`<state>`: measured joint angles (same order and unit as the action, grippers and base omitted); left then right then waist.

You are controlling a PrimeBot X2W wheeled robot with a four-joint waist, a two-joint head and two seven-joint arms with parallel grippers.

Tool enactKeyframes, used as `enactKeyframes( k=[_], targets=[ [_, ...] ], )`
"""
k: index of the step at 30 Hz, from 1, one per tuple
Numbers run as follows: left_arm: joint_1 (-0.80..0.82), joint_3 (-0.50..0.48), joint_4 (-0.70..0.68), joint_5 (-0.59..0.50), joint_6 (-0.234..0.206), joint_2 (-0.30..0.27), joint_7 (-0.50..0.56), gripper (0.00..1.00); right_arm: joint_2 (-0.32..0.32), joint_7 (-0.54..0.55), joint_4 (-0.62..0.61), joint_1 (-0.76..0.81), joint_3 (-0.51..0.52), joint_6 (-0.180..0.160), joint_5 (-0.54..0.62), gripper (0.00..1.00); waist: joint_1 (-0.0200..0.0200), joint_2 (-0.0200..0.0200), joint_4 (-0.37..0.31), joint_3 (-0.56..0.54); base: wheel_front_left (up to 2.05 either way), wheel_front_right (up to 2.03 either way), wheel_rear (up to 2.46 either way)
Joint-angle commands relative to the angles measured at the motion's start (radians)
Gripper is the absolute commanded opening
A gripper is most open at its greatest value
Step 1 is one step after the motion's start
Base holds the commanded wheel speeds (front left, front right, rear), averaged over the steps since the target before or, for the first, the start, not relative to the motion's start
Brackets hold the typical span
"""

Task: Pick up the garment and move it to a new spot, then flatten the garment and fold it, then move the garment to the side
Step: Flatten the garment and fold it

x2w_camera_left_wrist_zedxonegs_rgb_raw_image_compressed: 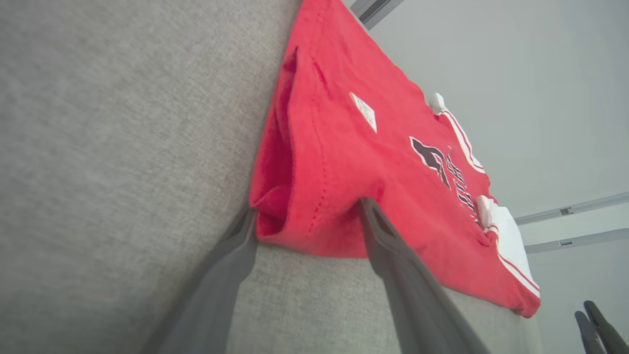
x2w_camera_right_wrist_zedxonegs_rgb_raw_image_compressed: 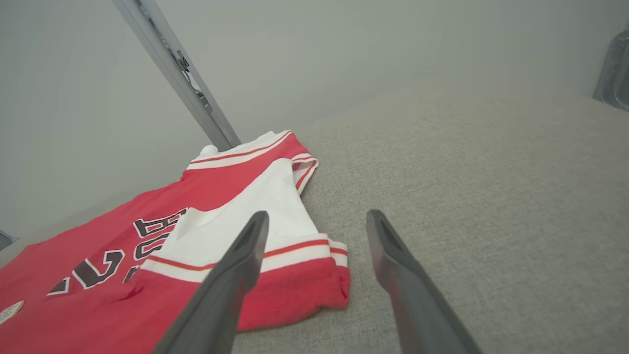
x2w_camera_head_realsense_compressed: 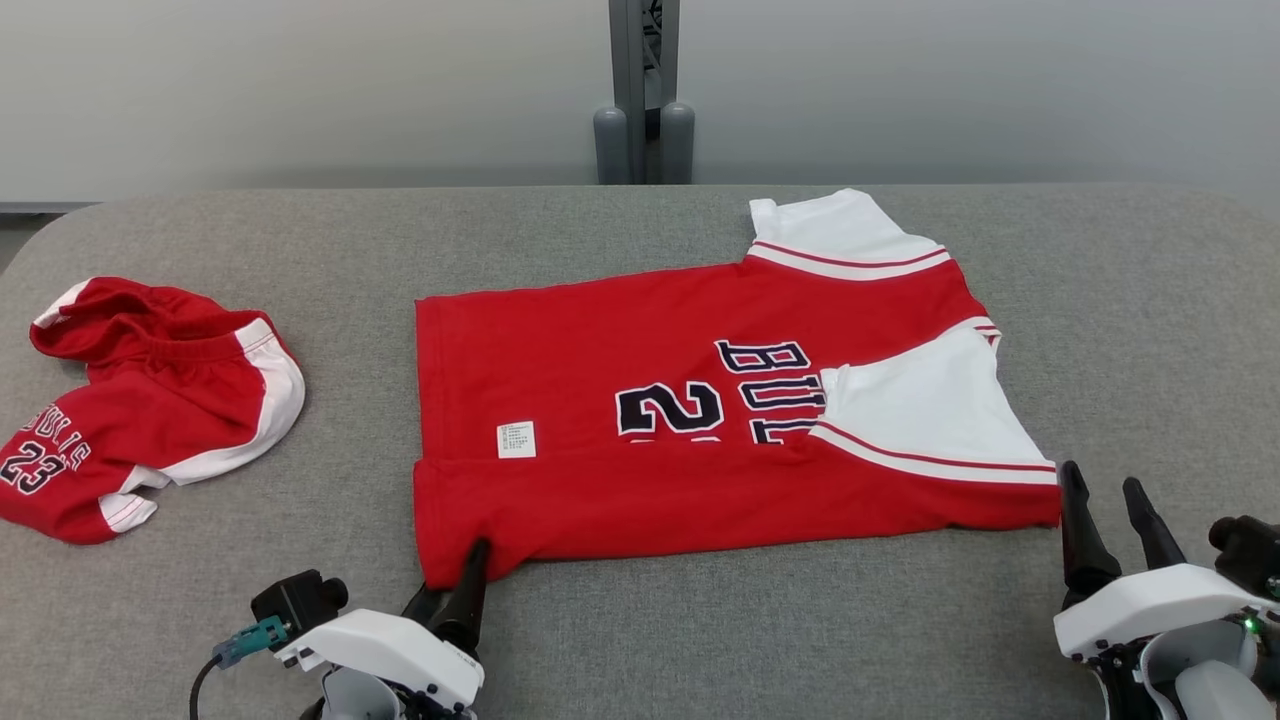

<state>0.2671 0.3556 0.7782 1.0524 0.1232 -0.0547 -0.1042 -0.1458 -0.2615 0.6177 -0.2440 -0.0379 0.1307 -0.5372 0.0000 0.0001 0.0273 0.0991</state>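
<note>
Left gripper [x2w_camera_left_wrist_zedxonegs_rgb_raw_image_compressed: 307,210]: you have its fingers spread wide at the jersey's near corner on the left. In the left wrist view one finger lies along the table at the corner's open edge. The other presses its tip into the red cloth on top. The corner sits between them, not pinched.
Right gripper [x2w_camera_head_realsense_compressed: 1100,475]: you have this one spread wide too, with nothing in it, just beside the jersey's near corner on the right. In the right wrist view one finger crosses in front of the red hem and the other stands over bare table.
Jersey [x2w_camera_head_realsense_compressed: 600,400]: it lies flat in the middle of the table, its near part folded over lengthwise. The bottom hem is toward the left gripper and the shoulders toward the right. The dark lettering and number face up.
Near sleeve [x2w_camera_head_realsense_compressed: 930,400]: white with red stripes, it lies across the chest and covers part of the lettering.
Far sleeve [x2w_camera_head_realsense_compressed: 850,230]: white, it sticks out at the far right.
Care label [x2w_camera_head_realsense_compressed: 516,439]: a small white tag on the red cloth near the hem.
Shorts [x2w_camera_head_realsense_compressed: 150,400]: red and white, crumpled, at the table's left and well apart from the jersey.
Table [x2w_camera_head_realsense_compressed: 700,620]: a grey cloth-covered surface.
Post [x2w_camera_head_realsense_compressed: 640,90]: a grey upright behind the far edge.
</note>
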Motion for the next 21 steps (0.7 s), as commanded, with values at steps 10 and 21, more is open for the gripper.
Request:
enactKeyframes(
  k=[10, 21],
  targets=[
    [0.041, 0.067, 0.046, 0.057, 0.007, 0.008, -0.007, 1.00, -0.028, -0.003, 0.134, -0.072, -0.092, 0.000, -0.144, 1.00, 0.0000, -0.0001, 0.012, 0.030, 0.00, 0.00, 0.00],
    [0.093, 0.135, 0.085, 0.087, 0.006, 0.008, -0.034, 0.85, -0.051, 0.018, 0.266, -0.160, -0.179, 0.000, -0.253, 1.00, 0.0000, -0.0001, 0.036, 0.075, 0.00, 0.00, 0.00]
  ],
)
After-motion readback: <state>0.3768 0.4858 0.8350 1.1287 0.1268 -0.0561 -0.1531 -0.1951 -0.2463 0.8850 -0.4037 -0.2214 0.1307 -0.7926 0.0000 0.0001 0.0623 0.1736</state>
